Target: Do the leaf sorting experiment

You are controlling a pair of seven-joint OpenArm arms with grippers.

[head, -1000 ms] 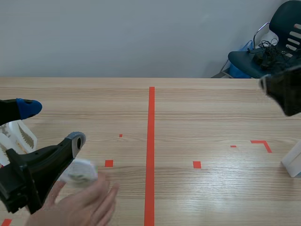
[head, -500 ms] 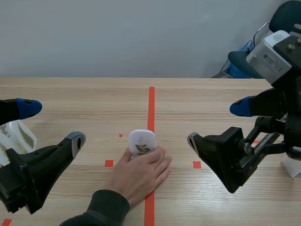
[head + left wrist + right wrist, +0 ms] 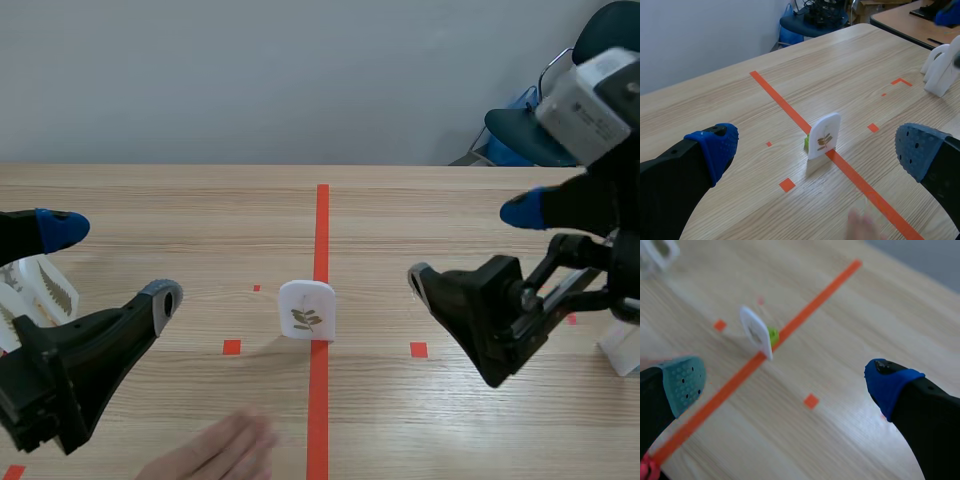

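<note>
Gripper fingers are spread wide on both arms, with nothing between them: the left gripper (image 3: 110,262) sits to the left of the leaf card (image 3: 307,311) and nearer the robot, the right gripper (image 3: 469,245) to the card's right. The card stands upright on the table (image 3: 450,200), right on the long red tape line, with its printed sprig facing the robot.

From the scene camera the card looks like a white tab with a printed sprig. Both wrist cameras show a small green base (image 3: 806,143) behind it, touching its foot.

A person's hand (image 3: 215,450) lies blurred, nearer the robot than the card and apart from it. The left wrist camera catches only a fingertip of it.

Well to the card's left, behind the left gripper, a white rack (image 3: 40,290) holds another leaf print; the right wrist camera shows this too. Far to the card's right stands a white holder (image 3: 625,345), which the left wrist camera shows as arched white pieces. A dark chair (image 3: 560,120) stands beyond the table, behind the card and to its right.
</note>
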